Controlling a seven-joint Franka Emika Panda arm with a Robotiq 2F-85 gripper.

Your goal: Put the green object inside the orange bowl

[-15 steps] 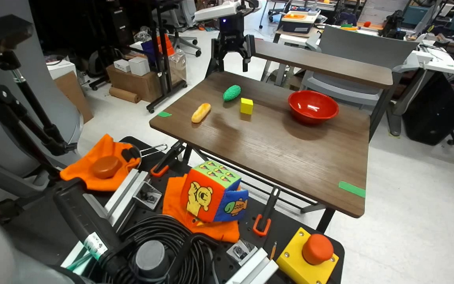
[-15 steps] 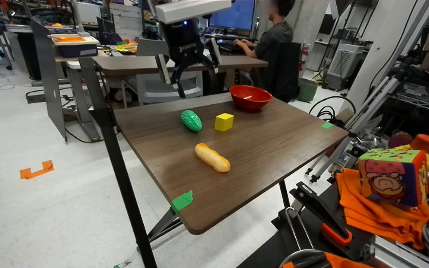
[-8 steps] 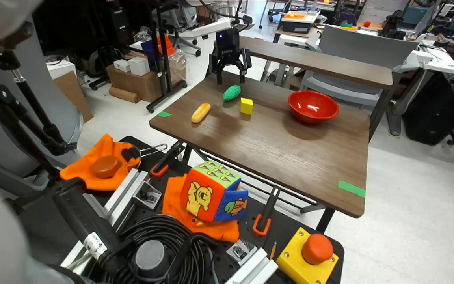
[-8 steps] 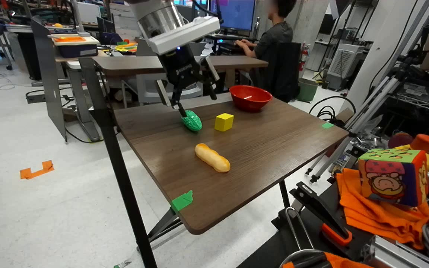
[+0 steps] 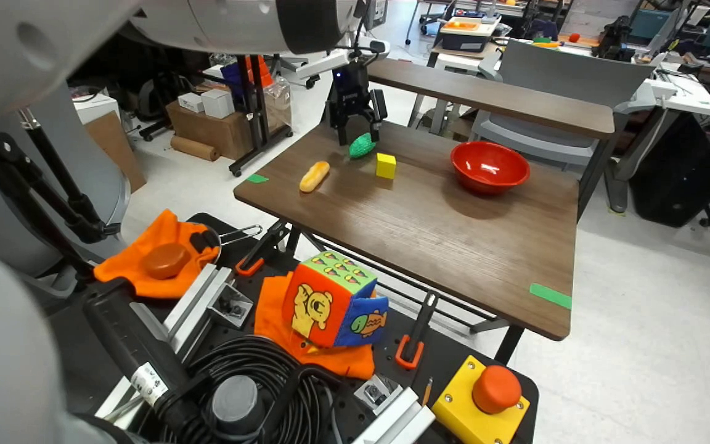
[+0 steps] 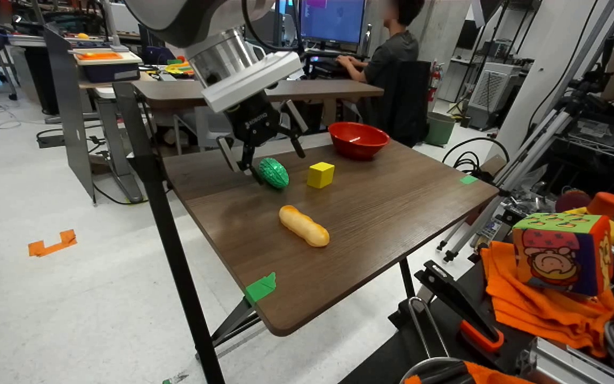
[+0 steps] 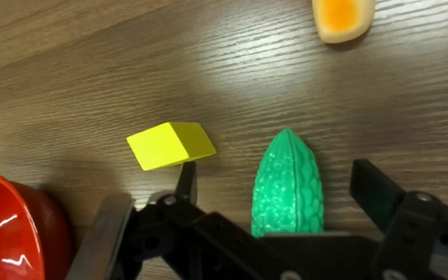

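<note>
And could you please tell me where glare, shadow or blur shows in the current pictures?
In the wrist view, bright glare on the table, sharp highlights in the red bowl and small glints on the green object; in an exterior view, the arm blurred at the lower left and a soft shadow beside the red bowl.

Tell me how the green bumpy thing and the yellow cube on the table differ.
The green object is rounded and bumpy; the yellow cube has flat faces and straight edges. The green object is longer than the yellow cube. The wrist view shows the green object between the fingers of the open gripper; the yellow cube isn't. Both rest on the brown table.
</note>
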